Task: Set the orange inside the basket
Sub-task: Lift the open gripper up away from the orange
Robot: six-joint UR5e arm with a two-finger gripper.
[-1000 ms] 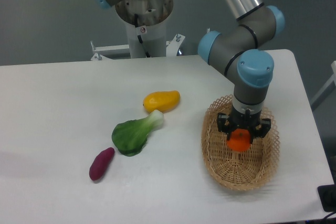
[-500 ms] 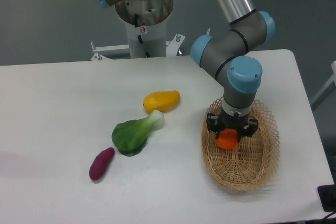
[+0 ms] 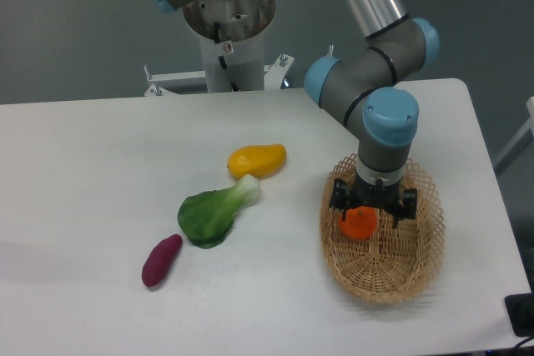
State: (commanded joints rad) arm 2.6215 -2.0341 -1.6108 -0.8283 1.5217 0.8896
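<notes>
Nearest us, the basket (image 3: 382, 277) sits at the right front of the table (image 3: 92, 172), its woven floor bare toward the near end. We see the orange (image 3: 359, 223) down inside it, toward the far left part of the bowl, just below the gripper (image 3: 372, 208).

The fingers now look spread, one dark tip showing to the right of the fruit with a gap between them. We judge the gripper open and the orange let go, lying on the wicker, though we cannot be sure the left finger is clear of it.

On handling: we take the orange for a light, smooth, firm ball. It should roll readily on an uneven woven floor, so it may settle toward the basket's low middle. If it had to be taken up again, we would close across its widest part from above, fingers on opposite sides, since a grip high on the curve would likely squeeze it out. The basket looks light and springy; a knock on its lattice rim could shift it.

Left of the basket: a purple sweet potato (image 3: 161, 259) closest, then a green bok choy (image 3: 213, 213), then a yellow mango (image 3: 257, 159) farther back, all well apart from the basket.

Farthest, the arm's base post (image 3: 227, 31) stands behind the table edge.
</notes>
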